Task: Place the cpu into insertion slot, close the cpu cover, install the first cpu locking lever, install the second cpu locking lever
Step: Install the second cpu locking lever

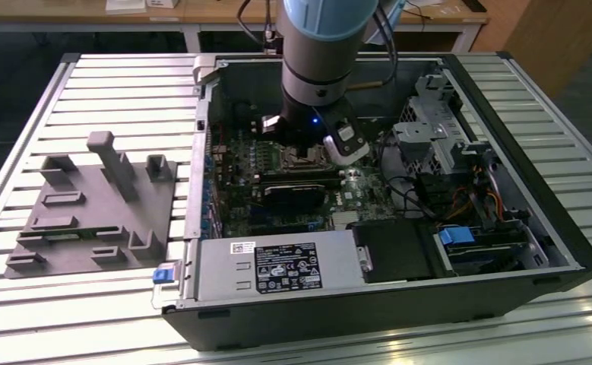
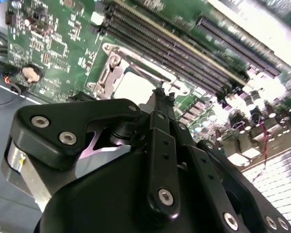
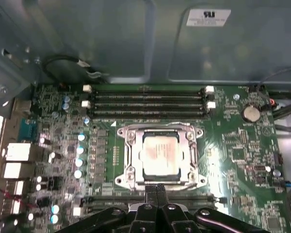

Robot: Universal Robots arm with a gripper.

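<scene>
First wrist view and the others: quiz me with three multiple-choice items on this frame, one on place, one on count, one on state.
1. Where does the cpu lie?
A. in the insertion slot
B. on the grey fixture outside the case
C. between the gripper's fingers

2. How many long black memory slots run beside the socket toward the case wall, in the first wrist view?
A. one
B. four
C. six

3. How is the gripper?
A. open wide
B. shut, holding nothing
C. shut on a cable

Answers:
1 A, its silver top sits inside the cpu cover frame.
2 B, four parallel rows show.
3 B, the fingertips meet with nothing between.
</scene>
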